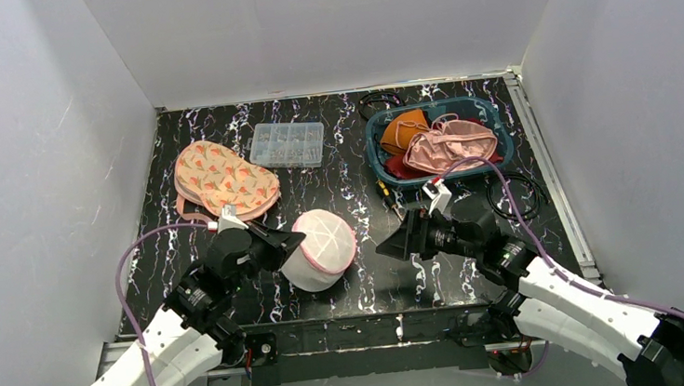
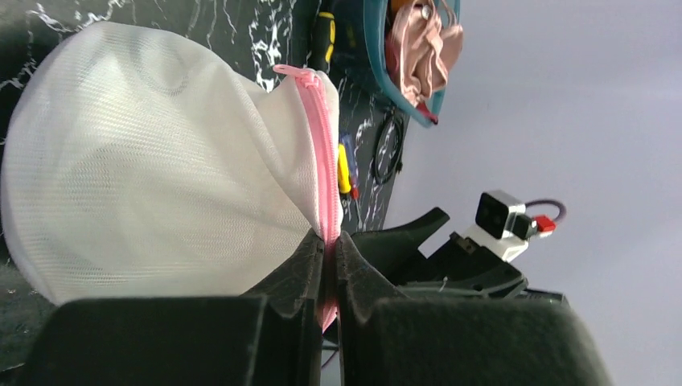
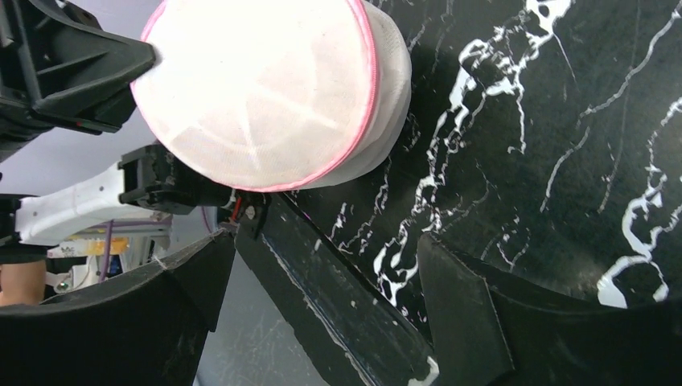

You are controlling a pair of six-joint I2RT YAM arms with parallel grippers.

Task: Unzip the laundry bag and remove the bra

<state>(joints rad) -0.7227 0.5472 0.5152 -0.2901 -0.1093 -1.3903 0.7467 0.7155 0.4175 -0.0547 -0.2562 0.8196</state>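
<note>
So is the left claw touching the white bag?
Touching. The left wrist view shows the left gripper pinched shut on the pink zipper of the white bag.

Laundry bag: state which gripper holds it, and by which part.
The left gripper is shut on the laundry bag, pinching its pink zipper band at the bag's edge. The right gripper is open and holds nothing.

The left arm and right arm are each wearing white shells over black joints, trailing a lilac cable, carrying a small white camera block with a red plug at the wrist, and ending in matte black wedge-shaped fingers.
</note>
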